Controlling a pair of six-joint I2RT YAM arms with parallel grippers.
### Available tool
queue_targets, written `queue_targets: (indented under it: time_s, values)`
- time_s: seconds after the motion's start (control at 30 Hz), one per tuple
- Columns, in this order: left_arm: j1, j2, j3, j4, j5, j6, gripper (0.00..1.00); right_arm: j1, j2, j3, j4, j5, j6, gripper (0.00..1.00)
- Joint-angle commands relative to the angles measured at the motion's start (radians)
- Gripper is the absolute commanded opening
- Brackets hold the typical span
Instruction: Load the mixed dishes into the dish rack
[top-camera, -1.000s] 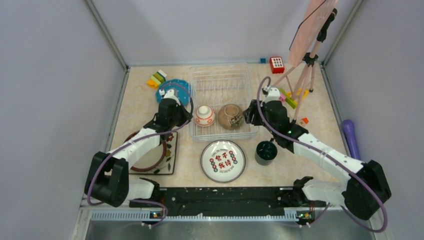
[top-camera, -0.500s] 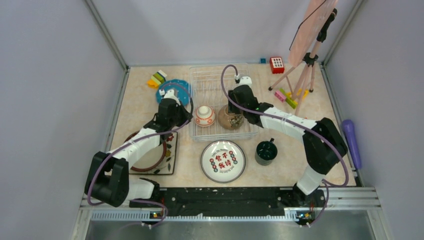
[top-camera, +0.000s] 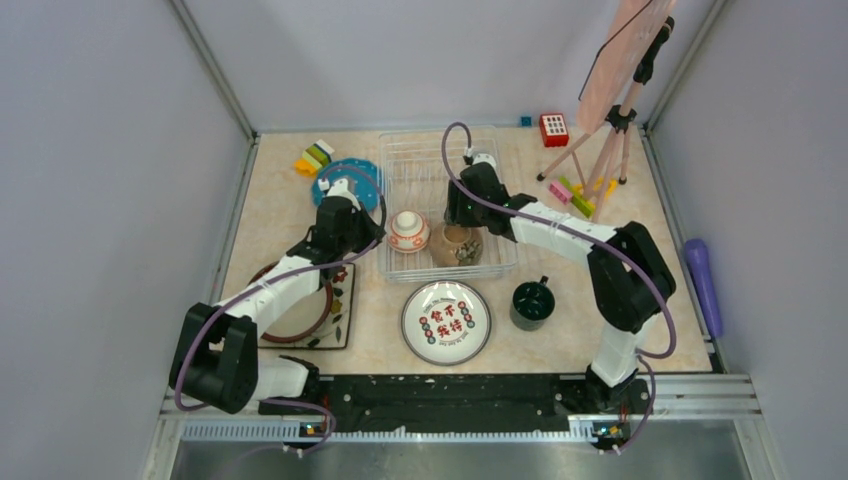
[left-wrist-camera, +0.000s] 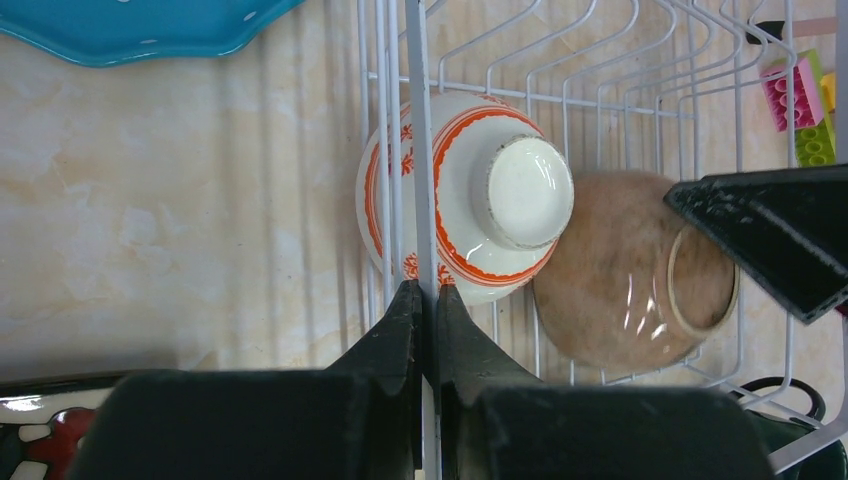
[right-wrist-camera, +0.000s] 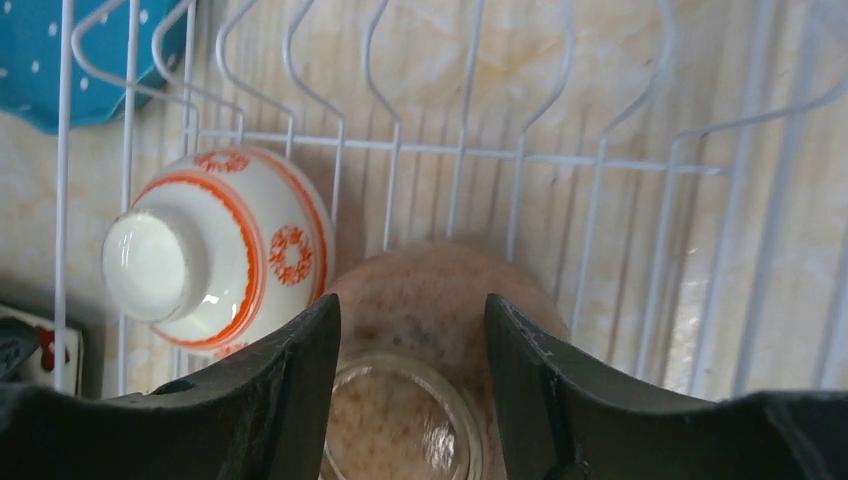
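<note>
The white wire dish rack stands at the back centre. In it lie the orange-white bowl, upside down, and the brown bowl, tipped with its foot ring up. My left gripper is shut on the rack's left rim wire, beside the orange-white bowl. My right gripper is open, its fingers astride the brown bowl. The grey-rimmed plate and dark green mug sit in front of the rack. The blue plate lies left of it. The square leaf plate lies under my left arm.
Toy blocks lie at the back left, more by the tripod of the pink board at the back right. A red block sits right of the rack's back right corner. A purple object lies against the right wall.
My right arm swung left from the rack's right side to above the brown bowl. The brown bowl shifted slightly nearer and leftward. My left gripper stayed on the rack's rim.
</note>
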Motion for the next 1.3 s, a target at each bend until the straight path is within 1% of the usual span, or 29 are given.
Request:
queue_targets:
  time_s: [0.0,0.17,0.27,0.37,0.47,0.57,0.63,0.8,0.87,1.03,1.27]
  values:
    - [0.002,0.007,0.004,-0.026,0.003,0.040,0.00,0.048,-0.052,-0.063,-0.021,-0.155,0.104,0.54]
    - [0.002,0.004,0.003,-0.026,0.000,0.041,0.00,0.067,-0.075,-0.052,-0.060,-0.162,0.117,0.54]
    - [0.003,0.007,0.004,-0.026,0.001,0.041,0.00,0.066,-0.108,-0.044,-0.073,-0.106,0.104,0.55]
    - [0.003,0.008,0.003,-0.026,0.001,0.041,0.00,0.057,-0.126,0.026,-0.133,-0.049,0.062,0.56]
    - [0.002,0.009,0.005,-0.026,0.003,0.041,0.00,0.012,-0.147,0.082,-0.147,-0.085,0.046,0.57]
    - [0.002,0.010,0.004,-0.026,0.004,0.041,0.00,-0.064,-0.189,0.072,-0.083,-0.188,0.083,0.56]
    - [0.002,0.010,0.006,-0.026,0.008,0.041,0.00,-0.108,-0.222,0.053,-0.026,-0.238,0.136,0.55]
    - [0.003,0.011,0.008,-0.026,0.016,0.041,0.00,-0.215,-0.323,-0.098,0.241,-0.387,0.335,0.53]
    - [0.002,0.010,0.007,-0.026,0.016,0.041,0.00,-0.255,-0.346,-0.120,0.298,-0.435,0.383,0.52]
    - [0.002,0.021,0.013,-0.026,0.029,0.043,0.00,-0.332,-0.335,-0.118,0.401,-0.625,0.489,0.51]
    - [0.002,0.022,0.014,-0.026,0.030,0.046,0.00,-0.401,-0.344,-0.201,0.595,-0.765,0.649,0.51]
